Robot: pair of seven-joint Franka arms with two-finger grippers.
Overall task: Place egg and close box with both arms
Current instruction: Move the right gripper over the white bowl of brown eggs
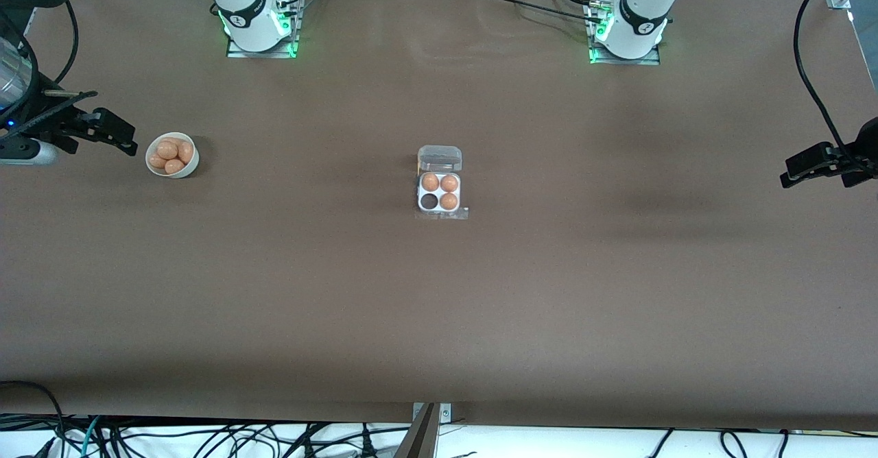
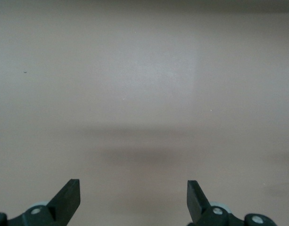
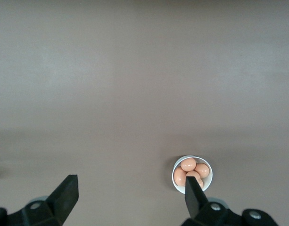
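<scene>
The box [image 1: 439, 192] lies open at the table's middle, its clear lid [image 1: 439, 158] folded back toward the robots. It holds three brown eggs [image 1: 448, 184]; the cell [image 1: 429, 201] nearer the camera, toward the right arm's end, is empty. Several more eggs [image 1: 171, 151] lie in a round white bowl [image 1: 193, 163] toward the right arm's end. My right gripper [image 1: 123, 137] hangs open and empty in the air beside the bowl. In the right wrist view the right gripper [image 3: 130, 183] is open, with the bowl [image 3: 174, 178] and its eggs [image 3: 188, 164] by one finger. My left gripper [image 1: 799, 168] is open and empty over bare table at the left arm's end, as the left wrist view [image 2: 133, 186] also shows.
The two arm bases [image 1: 257, 22] [image 1: 627, 29] stand along the table's edge by the robots. A black cable [image 1: 813, 81] loops over the table at the left arm's end. Wide brown table surface surrounds the box.
</scene>
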